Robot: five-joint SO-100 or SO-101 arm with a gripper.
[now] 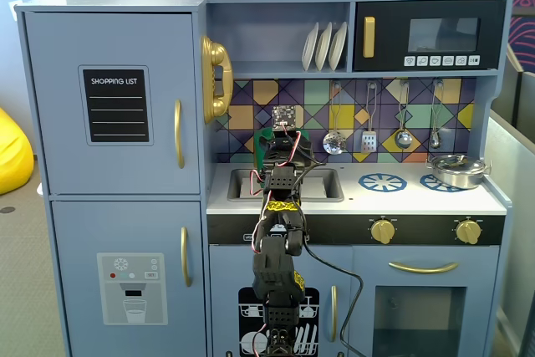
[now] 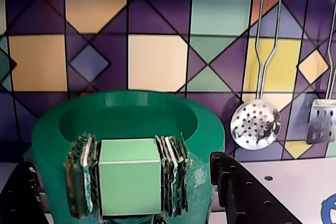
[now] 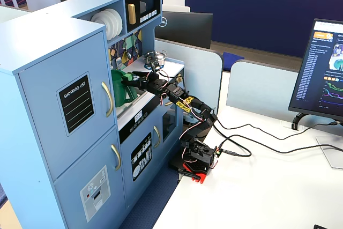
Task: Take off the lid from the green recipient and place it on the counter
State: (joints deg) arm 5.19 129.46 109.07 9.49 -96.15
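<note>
Claw (image 2: 119,161) open wide before the recipient (image 2: 47,145): approach step, lid not yet gripped.

Wrist view, left to right: my left finger (image 2: 18,198) sits low beside the recipient wall, the ribbed handle is between the fingers, and the right finger (image 2: 241,192) is just off the other wall. They hold nothing, and I cannot tell if they touch it. The recipient stands against the tiled wall. I take the sunken disc in its rim for the lid (image 2: 128,124), still on. Next I judge I must rise, close on the lid, then carry it right to the counter (image 2: 294,182).
</note>
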